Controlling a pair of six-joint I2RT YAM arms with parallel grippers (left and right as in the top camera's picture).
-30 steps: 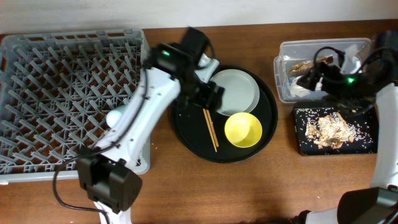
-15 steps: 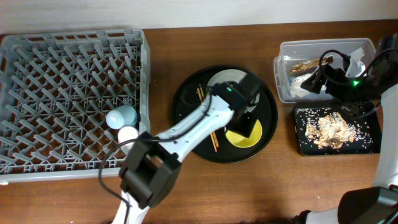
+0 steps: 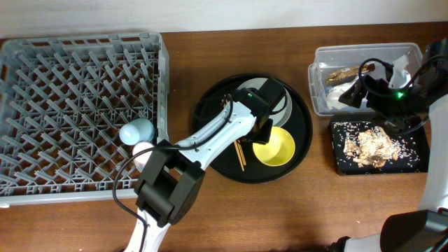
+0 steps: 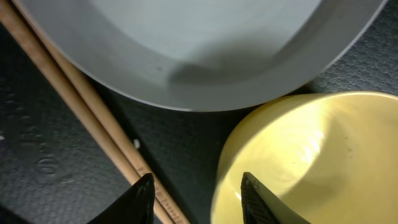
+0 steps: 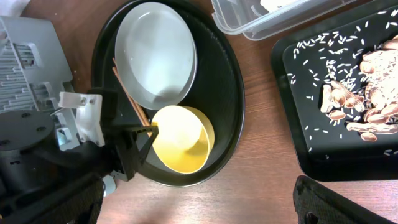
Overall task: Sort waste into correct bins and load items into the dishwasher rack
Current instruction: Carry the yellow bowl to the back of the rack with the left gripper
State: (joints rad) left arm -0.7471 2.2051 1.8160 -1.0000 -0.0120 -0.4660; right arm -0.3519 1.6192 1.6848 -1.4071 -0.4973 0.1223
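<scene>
A yellow bowl [image 3: 275, 145] sits on the round black tray [image 3: 210, 140], next to a white plate [image 3: 271, 99] and a pair of wooden chopsticks [image 3: 239, 152]. My left gripper [image 3: 262, 130] is open and low at the bowl's left rim. In the left wrist view the left gripper [image 4: 199, 202] has one finger inside the bowl [image 4: 311, 155] and the other over the chopsticks [image 4: 81, 118], with the plate [image 4: 205, 43] just beyond. My right gripper [image 3: 352, 91] is open and empty, high over the clear bin [image 3: 322, 84].
The grey dishwasher rack [image 3: 77, 105] at the left holds a blue cup [image 3: 136, 130] and a white cup [image 3: 143, 150]. A black rectangular tray [image 3: 343, 157] with rice and food scraps lies at the right, below the clear bin of waste.
My left arm has swung from the rack side across the black tray and come down at the yellow bowl's left rim. The right arm has hardly moved.
</scene>
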